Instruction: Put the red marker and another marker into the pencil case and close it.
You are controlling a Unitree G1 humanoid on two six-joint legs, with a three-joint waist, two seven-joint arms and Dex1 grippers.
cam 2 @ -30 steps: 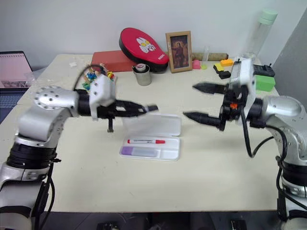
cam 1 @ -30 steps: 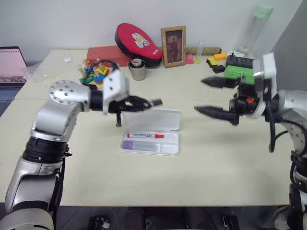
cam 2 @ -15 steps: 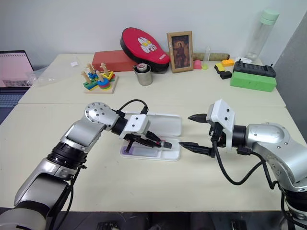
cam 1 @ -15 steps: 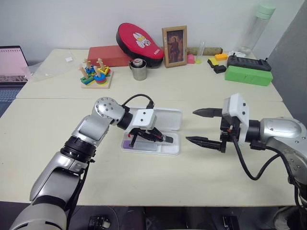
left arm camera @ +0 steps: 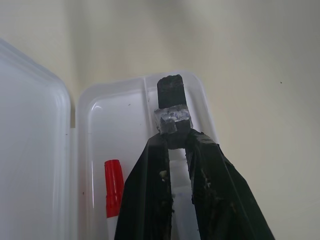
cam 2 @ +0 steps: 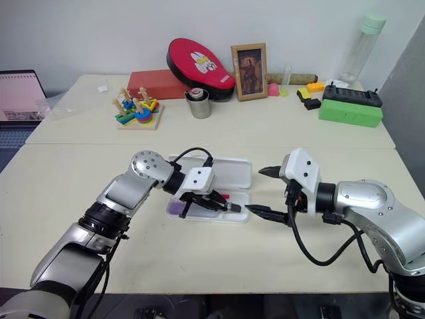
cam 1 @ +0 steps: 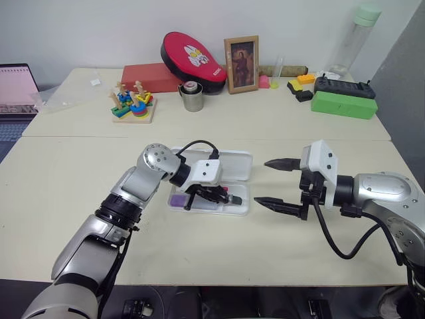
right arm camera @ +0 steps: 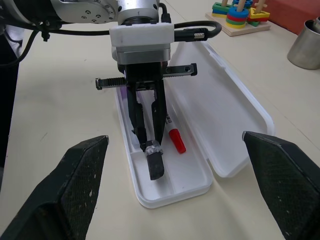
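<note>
While left tool (right arm camera: 150, 145) grips black stub (right arm camera: 155, 165) inside pencil case (right arm camera: 235, 130), right tool (cam 1: 277, 183) gapes nearby.

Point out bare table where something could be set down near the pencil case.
Bare table runs from the pencil case to the near edge, and left of the left pincer. It is tight where the right pincer flanks the case; the far edge is cluttered.
</note>
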